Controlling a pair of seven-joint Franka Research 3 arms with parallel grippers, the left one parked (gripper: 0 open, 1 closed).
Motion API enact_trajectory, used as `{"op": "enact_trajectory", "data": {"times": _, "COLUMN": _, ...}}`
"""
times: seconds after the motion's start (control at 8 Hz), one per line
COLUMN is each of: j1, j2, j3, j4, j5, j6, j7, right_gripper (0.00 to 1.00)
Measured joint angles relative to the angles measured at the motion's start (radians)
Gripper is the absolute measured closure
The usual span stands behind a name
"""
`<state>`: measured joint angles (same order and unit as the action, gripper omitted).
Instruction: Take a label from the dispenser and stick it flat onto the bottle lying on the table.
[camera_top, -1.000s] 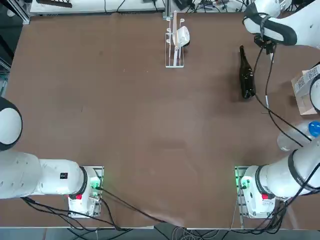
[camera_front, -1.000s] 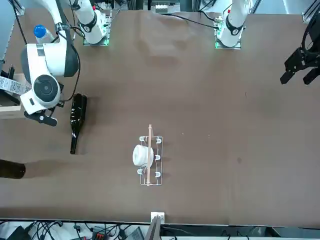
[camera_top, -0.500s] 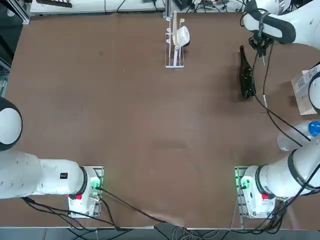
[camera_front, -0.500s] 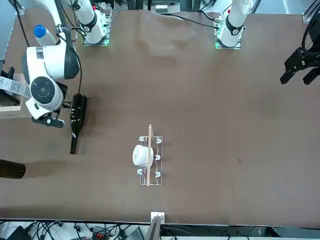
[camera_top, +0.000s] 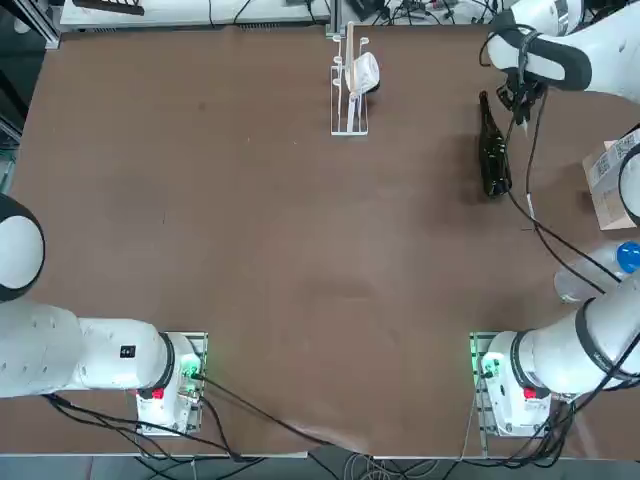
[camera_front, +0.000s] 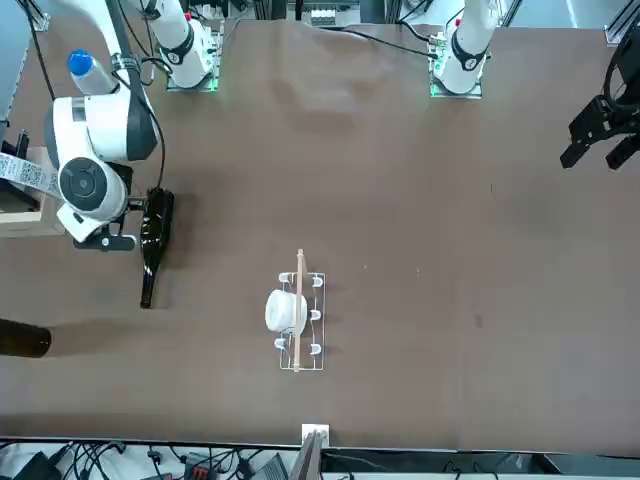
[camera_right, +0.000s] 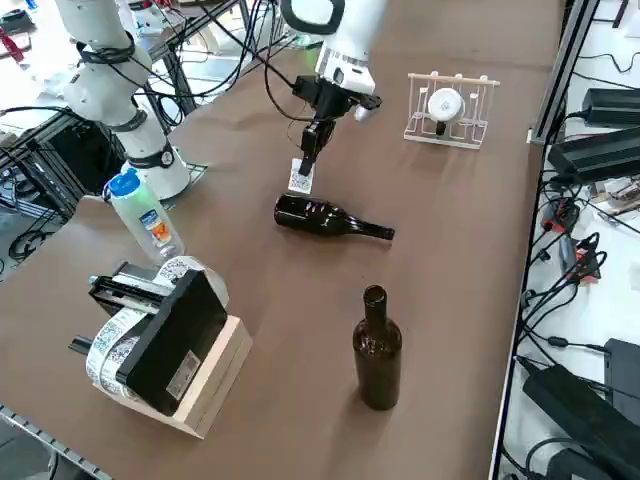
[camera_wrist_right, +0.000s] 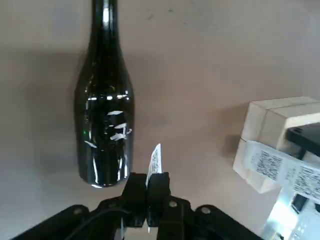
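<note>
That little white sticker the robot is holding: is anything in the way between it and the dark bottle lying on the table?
Nothing visible is. The right gripper is shut on the label, which hangs just beside the body of the lying bottle. Only bare table shows between them. The label dispenser and the upright bottle stand off to the side.

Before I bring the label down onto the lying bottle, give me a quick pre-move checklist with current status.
1. Label pinched in right claw: ok.
2. Label hanging free, not folded onto the fingers: ok.
3. Lying bottle on its side, body exposed: ok.
4. Claw above the bottle body: not ok, it is off beside the base end.
5. Sticky side facing the bottle: cannot tell.
6. Upright bottle away from the path: ok.
</note>
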<state>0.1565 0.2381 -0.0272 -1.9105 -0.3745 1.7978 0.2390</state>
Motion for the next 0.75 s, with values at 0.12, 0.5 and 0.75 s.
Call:
{"op": "enact_trajectory", "data": {"times": 0.12, "j1": -0.010, "j2": -0.008, "j3": -0.001, "j4": -0.030, "j5": 0.018, "j6": 0.035, "j7": 0.000, "right_gripper": 0.98}}
{"op": "enact_trajectory", "data": {"times": 0.5, "j1": -0.034, "j2": -0.037, "j3": -0.002, "j4": -0.080, "j5": 0.064, "j6": 0.097, "j7": -0.015, "right_gripper": 0.98}}
{"op": "enact_trajectory", "data": {"times": 0.75, "j1": -0.043, "j2": -0.049, "j3": -0.003, "j4": -0.115, "j5": 0.101, "j6": 0.144, "j7": -0.015, "right_gripper": 0.98}}
